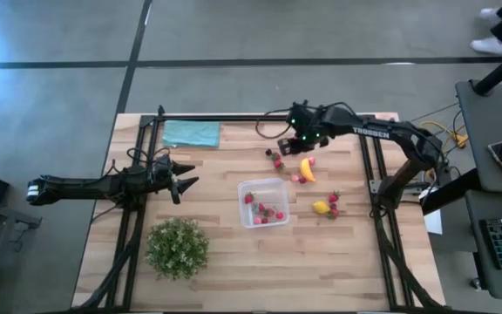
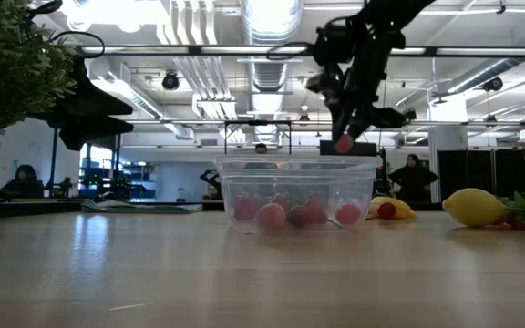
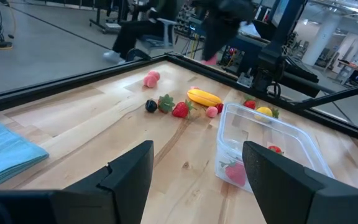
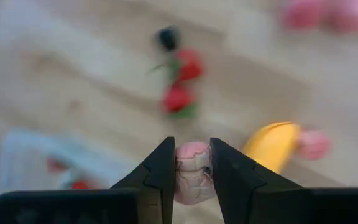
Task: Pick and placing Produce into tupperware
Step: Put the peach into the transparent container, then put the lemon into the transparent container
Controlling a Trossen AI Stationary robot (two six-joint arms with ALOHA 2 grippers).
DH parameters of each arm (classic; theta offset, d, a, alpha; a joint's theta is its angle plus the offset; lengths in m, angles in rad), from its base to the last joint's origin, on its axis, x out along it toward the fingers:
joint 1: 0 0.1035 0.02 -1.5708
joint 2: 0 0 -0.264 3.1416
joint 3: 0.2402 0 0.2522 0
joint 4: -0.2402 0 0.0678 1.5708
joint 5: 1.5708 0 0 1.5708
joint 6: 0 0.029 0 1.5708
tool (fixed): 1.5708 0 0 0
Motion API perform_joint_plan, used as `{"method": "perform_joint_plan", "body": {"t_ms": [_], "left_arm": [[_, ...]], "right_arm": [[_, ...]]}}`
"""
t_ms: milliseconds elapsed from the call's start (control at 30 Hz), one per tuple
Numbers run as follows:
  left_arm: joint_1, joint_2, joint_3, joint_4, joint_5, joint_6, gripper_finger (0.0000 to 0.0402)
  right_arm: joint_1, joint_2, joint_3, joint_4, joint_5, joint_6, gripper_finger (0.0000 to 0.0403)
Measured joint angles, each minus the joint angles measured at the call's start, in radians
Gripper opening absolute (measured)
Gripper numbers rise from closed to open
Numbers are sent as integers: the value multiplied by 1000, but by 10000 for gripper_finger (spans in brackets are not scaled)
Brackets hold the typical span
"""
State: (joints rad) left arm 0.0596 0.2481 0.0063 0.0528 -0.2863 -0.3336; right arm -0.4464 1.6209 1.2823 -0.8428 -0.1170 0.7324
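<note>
The clear tupperware (image 1: 243,187) (image 2: 299,182) stands mid-table with several red and pink pieces (image 1: 268,212) inside. Loose produce lies to its far right: a banana (image 1: 307,168) (image 3: 204,98), a lemon (image 1: 321,207) (image 2: 472,207), strawberries (image 1: 276,160) (image 3: 180,109) and a dark piece (image 3: 151,106). My right gripper (image 1: 308,148) (image 4: 191,146) hangs above the banana's far side, shut on a pink fruit (image 4: 192,168). My left gripper (image 1: 184,185) (image 3: 197,162) waits open at the table's left, pointing at the tupperware. My right gripper pinches the pink fruit (image 4: 191,155) between its two fingers, one on each side of it. The fingers point steeply down. The fruit (image 2: 343,143) hangs at the fingertips, lifted clear of the table, higher than the tupperware's rim.
A bushy green plant (image 1: 177,248) stands near the front left. A teal folded cloth (image 1: 190,133) lies at the far left. Black frame rails (image 1: 260,118) run along the table's far and side edges. People show in the room beyond (image 2: 413,173).
</note>
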Motion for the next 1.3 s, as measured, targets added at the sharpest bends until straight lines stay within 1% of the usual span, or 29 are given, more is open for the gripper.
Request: {"method": "perform_joint_plan", "body": {"t_ms": [100, 300, 400, 500, 633, 700, 833, 933, 1167, 1300], "left_arm": [[0, 0, 0, 0, 0, 0, 233], [0, 0, 0, 0, 0, 0, 233], [0, 0, 0, 0, 0, 0, 233], [0, 0, 0, 0, 0, 0, 233], [0, 0, 0, 0, 0, 0, 233], [0, 3, 0, 4, -1, 0, 233], [0, 5, 0, 8, -2, 0, 233], [0, 5, 0, 9, -2, 0, 233], [0, 6, 0, 13, -1, 0, 233], [0, 6, 0, 17, 0, 0, 233]], "right_arm": [[56, -9, 0, 14, -18, 2, 82], [173, -21, 0, 31, -19, 29, 82], [235, -16, 0, 87, -17, 20, 82], [291, 1, -5, 184, -14, -8, 82], [354, 36, -3, 202, -11, -23, 81], [387, 50, -2, 199, 18, -34, 81], [450, 90, -3, 196, 134, -39, 86], [479, 112, 2, 197, 178, -38, 106], [502, 105, 6, 172, 292, 28, 183], [501, 63, 7, 116, 301, 58, 216]]}}
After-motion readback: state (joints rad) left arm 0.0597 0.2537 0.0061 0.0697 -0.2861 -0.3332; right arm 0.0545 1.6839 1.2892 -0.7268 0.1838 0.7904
